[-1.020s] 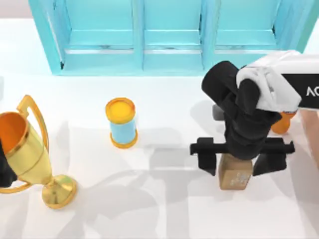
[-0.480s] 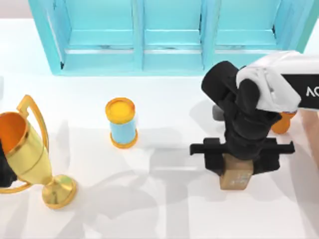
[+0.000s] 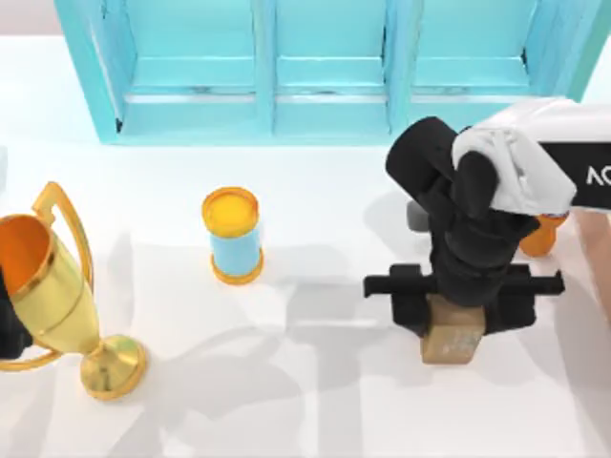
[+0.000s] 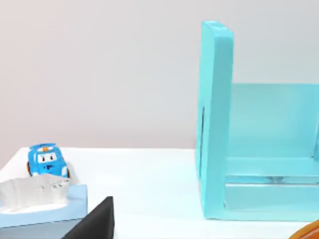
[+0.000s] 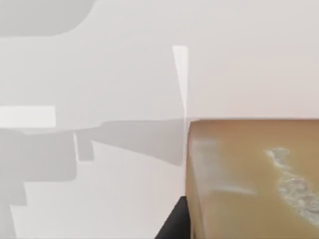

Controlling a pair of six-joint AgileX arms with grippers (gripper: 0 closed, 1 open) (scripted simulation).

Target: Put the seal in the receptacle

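Tan-brown stone-like seal block [image 3: 452,341] is sitting on the white table [image 3: 315,391] at its right, directly under the right gripper [image 3: 455,307], whose black fingers are clamping its sides, the peach receptacle [image 3: 597,250] lying rightward.

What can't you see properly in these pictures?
- Top view: the right gripper and its arm hide the top of the seal.
- Top view: the receptacle is cut off by the right edge.
- Top view: the left arm is cut by the left edge behind the trophy.
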